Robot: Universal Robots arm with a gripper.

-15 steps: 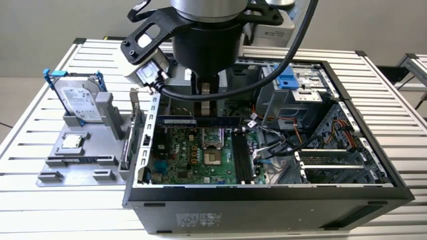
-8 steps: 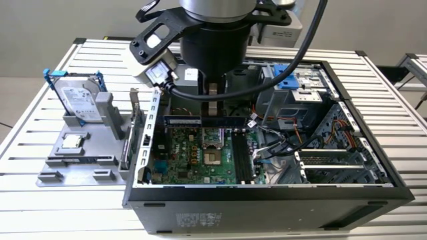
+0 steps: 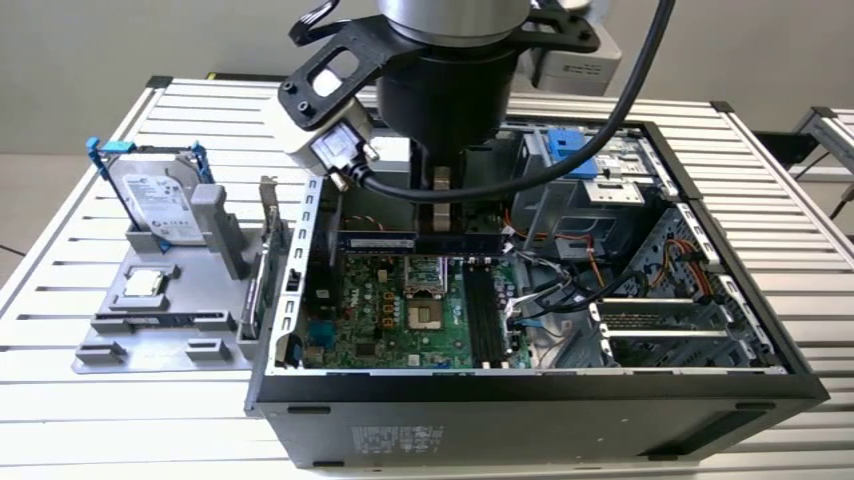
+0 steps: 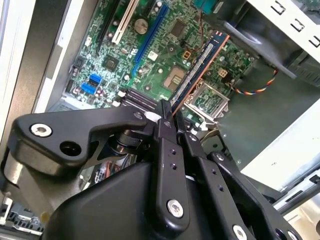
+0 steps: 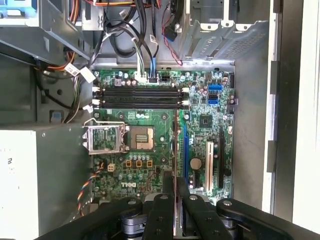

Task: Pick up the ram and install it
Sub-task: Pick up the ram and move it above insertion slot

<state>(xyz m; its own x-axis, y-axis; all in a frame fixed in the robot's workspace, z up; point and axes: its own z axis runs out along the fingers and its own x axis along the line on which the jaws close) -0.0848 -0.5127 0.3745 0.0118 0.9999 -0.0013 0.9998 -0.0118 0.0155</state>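
Slatted metal table (image 3: 94, 420). On it lies an open black computer case (image 3: 534, 400), interior facing up. A green motherboard (image 3: 387, 315) sits on the case floor. Black memory slots (image 5: 137, 97) run side by side, with the processor socket (image 5: 141, 137) just beside them. A blue expansion slot (image 5: 185, 150) and a white one (image 5: 209, 167) lie parallel, with a coin battery (image 5: 195, 163) between them. Loose cables (image 5: 142, 45) trail from the drive bays to the board edge.

Outside the case, at the exterior view's left, is a grey fixture (image 3: 147, 340). A silver hard drive (image 3: 154, 205) with blue rails stands on edge in it, and a small square processor chip (image 3: 144, 285) lies flat.
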